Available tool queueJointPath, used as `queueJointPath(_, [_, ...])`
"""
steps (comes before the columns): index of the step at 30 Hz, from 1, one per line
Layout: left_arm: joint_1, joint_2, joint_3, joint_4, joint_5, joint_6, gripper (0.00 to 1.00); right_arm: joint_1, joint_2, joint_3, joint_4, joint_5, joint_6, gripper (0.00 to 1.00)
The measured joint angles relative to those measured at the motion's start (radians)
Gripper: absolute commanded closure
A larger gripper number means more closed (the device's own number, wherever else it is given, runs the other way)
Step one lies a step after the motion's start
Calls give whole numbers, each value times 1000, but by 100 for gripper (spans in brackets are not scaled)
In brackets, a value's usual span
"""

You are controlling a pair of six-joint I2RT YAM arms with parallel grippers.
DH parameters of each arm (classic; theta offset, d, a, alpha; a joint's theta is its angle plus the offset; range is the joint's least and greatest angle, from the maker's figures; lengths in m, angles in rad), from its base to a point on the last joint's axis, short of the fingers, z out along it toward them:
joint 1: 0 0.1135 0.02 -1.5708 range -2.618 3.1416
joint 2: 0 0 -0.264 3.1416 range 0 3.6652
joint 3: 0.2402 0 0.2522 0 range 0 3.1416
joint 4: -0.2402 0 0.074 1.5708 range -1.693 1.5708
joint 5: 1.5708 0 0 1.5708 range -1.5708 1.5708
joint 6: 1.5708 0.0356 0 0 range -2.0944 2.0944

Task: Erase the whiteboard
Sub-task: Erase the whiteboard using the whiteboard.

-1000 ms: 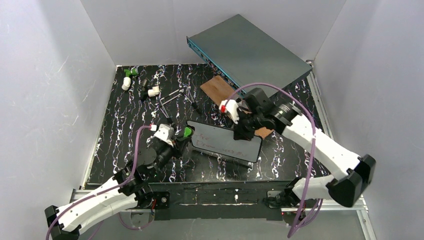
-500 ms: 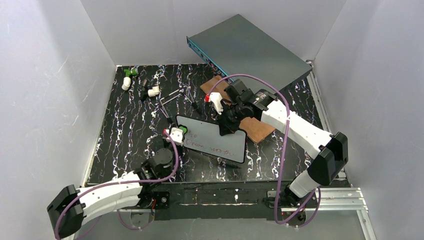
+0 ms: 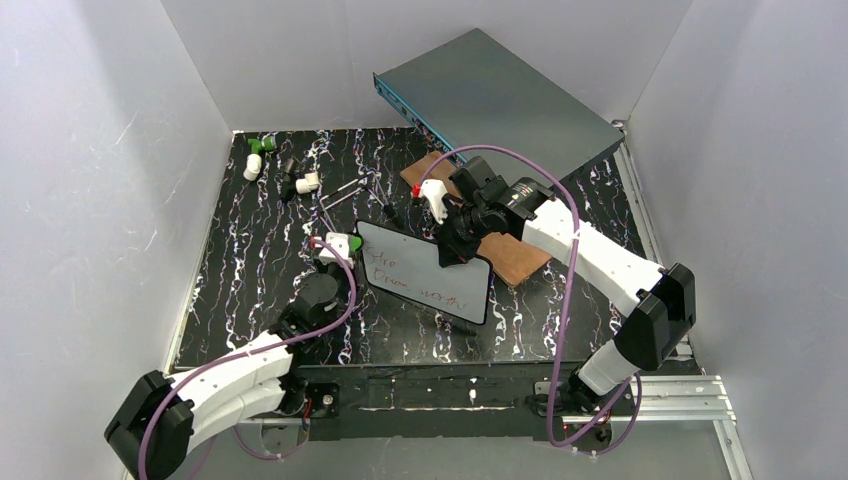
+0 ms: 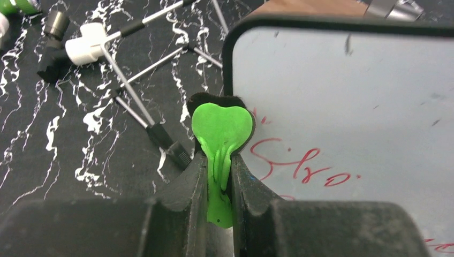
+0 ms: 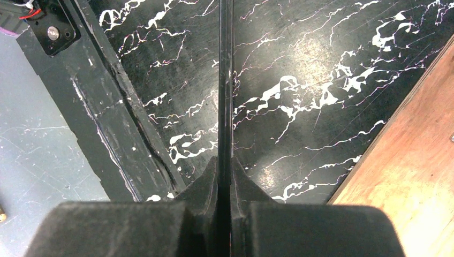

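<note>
The whiteboard (image 3: 425,272) is white with a black rim and carries red handwriting (image 4: 300,166). It is tilted over the black marbled table. My right gripper (image 3: 447,253) is shut on the board's far edge, and in the right wrist view that thin black edge (image 5: 225,80) runs straight out from between the jaws (image 5: 225,167). My left gripper (image 3: 340,250) is shut on a green eraser (image 4: 222,126) with a black felt backing. The eraser sits at the board's left rim near its far corner, just left of the writing.
A grey-teal metal box (image 3: 495,100) leans at the back. A brown wooden plank (image 3: 505,255) lies under the right arm. White and green caps (image 3: 255,155), a white-tipped piece (image 4: 88,43) and thin metal rods (image 4: 134,101) lie scattered far left. White walls close in three sides.
My right arm has carried the whiteboard left and slightly farther back. My left arm has swung the eraser left and away, from the board's near-left area to its far-left corner.
</note>
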Motion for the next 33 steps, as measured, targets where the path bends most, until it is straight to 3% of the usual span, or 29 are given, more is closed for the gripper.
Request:
queueJointPath(10, [14,23,68,-55,138,-47,100,-5,0,0,1,14,19,99])
queueJointPath(23, [14,114,66,-182,165,-176,100,-11,0,0,6,17,22,99])
queueJointPath(33, [31,136,277,-304,167,-92,100,-16,0,-3,29,48,24,99])
